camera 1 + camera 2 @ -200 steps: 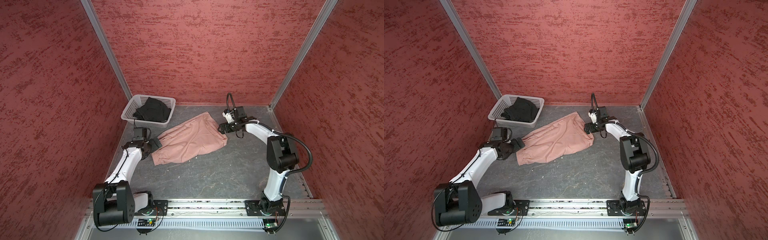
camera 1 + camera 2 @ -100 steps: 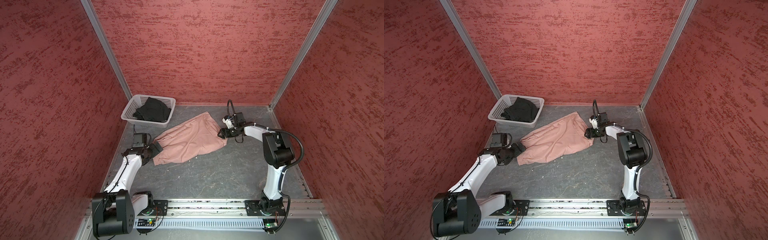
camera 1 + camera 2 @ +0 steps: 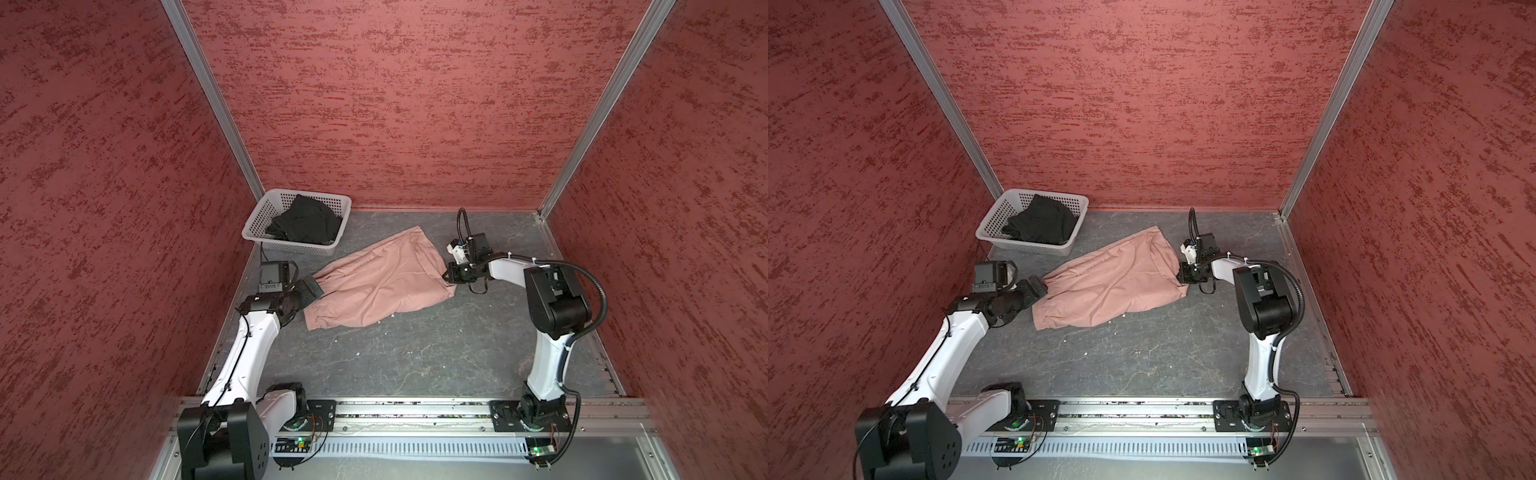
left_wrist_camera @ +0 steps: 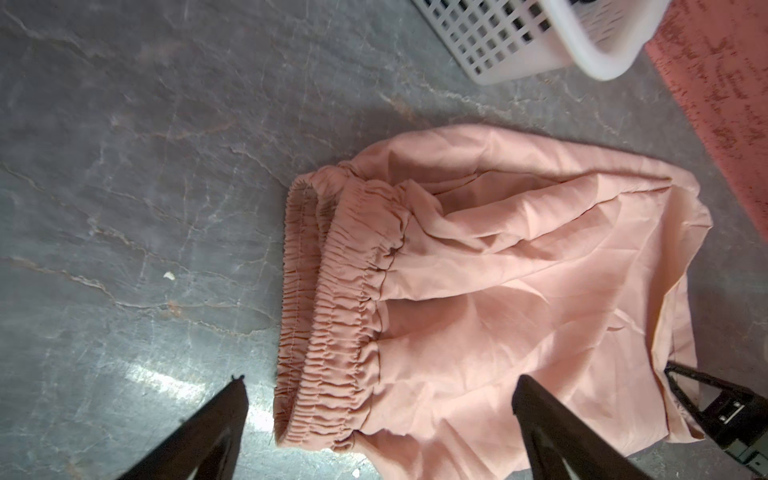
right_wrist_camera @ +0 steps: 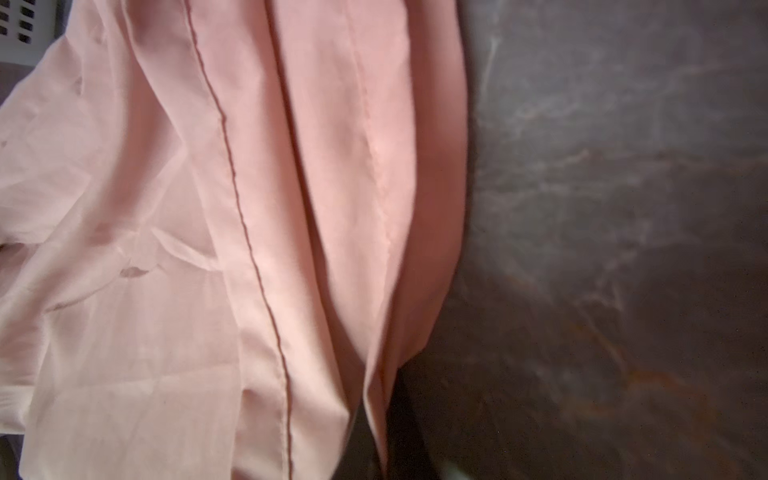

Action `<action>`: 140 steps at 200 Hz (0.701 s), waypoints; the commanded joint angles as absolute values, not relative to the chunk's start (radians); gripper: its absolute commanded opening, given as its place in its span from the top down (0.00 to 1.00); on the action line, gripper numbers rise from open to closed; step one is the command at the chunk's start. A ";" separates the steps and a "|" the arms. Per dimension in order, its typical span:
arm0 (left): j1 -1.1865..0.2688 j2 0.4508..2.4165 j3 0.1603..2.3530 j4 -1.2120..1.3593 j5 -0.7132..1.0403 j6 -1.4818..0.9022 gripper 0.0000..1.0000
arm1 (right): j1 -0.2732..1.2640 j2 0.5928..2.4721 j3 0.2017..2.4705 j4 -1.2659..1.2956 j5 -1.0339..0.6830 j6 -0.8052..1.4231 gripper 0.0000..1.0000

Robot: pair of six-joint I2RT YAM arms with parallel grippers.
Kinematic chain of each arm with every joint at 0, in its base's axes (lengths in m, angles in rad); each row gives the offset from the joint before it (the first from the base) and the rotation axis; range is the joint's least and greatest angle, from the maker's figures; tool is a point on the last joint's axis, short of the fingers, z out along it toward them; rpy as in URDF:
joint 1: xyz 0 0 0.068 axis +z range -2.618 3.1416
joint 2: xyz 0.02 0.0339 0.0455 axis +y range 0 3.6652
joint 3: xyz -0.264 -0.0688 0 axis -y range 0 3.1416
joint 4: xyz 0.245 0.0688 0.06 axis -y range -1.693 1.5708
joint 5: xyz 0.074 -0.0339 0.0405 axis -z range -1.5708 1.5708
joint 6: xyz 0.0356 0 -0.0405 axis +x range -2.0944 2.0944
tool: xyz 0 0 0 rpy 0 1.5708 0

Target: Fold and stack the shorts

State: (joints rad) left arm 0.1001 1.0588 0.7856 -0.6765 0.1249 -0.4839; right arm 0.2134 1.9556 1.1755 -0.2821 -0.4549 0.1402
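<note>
Pink shorts (image 3: 380, 282) lie spread and wrinkled on the grey counter (image 3: 415, 357). The left gripper (image 3: 311, 289) is at their gathered waistband end, jaws wide apart to either side of it. At the shorts' opposite edge the right gripper (image 3: 451, 277) is pinched together on the hem. Behind the pink shorts, the black shorts (image 3: 305, 224) sit bunched in the white basket (image 3: 291, 248). In front of them is open counter as far as the rail (image 3: 415, 409) — red walls (image 3: 395, 104) close three sides.
</note>
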 commanded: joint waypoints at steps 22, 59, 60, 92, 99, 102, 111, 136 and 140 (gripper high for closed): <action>-0.053 1.056 0.843 -0.637 0.092 -0.431 0.01 | 0.212 1.685 0.964 -0.368 -0.315 0.253 1.00; -0.221 1.164 0.913 -0.601 0.074 -0.439 0.01 | 0.210 1.463 0.833 -0.487 -0.199 0.307 0.41; -0.224 1.166 0.914 -0.600 0.074 -0.440 0.01 | 0.210 1.460 0.833 -0.490 -0.195 0.307 0.39; -0.264 1.248 0.920 -0.495 0.137 -0.437 0.01 | 0.219 1.303 0.840 -0.560 -0.114 0.318 0.32; -0.262 1.262 0.908 -0.457 0.164 -0.443 0.01 | 0.246 1.281 0.846 -0.575 -0.097 0.321 0.32; -0.260 1.267 0.902 -0.441 0.173 -0.448 0.01 | 0.262 1.274 0.848 -0.582 -0.083 0.325 0.32; -0.255 1.283 0.887 -0.408 0.191 -0.455 0.01 | 0.332 1.266 0.863 -0.612 -0.035 0.331 0.32; -0.243 1.318 0.873 -0.420 0.152 -0.452 0.01 | 0.558 1.342 0.914 -0.678 0.146 0.346 0.27; -0.240 1.319 0.865 -0.418 0.155 -0.453 0.01 | 0.579 1.361 0.922 -0.679 0.169 0.347 0.26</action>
State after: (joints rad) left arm -0.2535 1.3022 0.8909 -0.4652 0.1555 -0.4557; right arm 0.4320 1.2922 0.8738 -0.5941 -0.0200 0.3256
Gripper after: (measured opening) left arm 0.994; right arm 0.712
